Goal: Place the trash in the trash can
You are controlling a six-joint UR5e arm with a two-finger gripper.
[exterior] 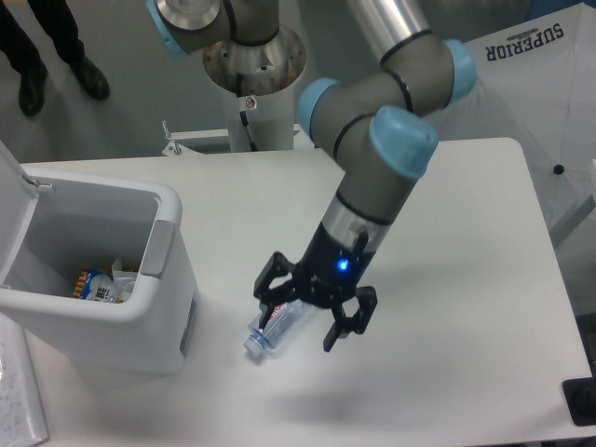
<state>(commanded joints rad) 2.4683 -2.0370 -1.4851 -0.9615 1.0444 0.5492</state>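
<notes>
Above the table [447, 214], gripper [296, 321] hangs with fingers spread apart, still high above the bottle [270, 328]. Bottle lies flat, long axis diagonal, cap end toward lower left; label print unreadable. Trash can [158, 307] stands left, lid up, crumpled wrapper [119, 277] inside. "SUPERIOR" printed on white umbrella [521, 65].

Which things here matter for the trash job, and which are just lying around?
Job things:
plastic bottle on the table
trash can, lid open, wrapper already inside
gripper, open over the bottle

Just lying about:
open white umbrella
person's shoes on the floor
</notes>
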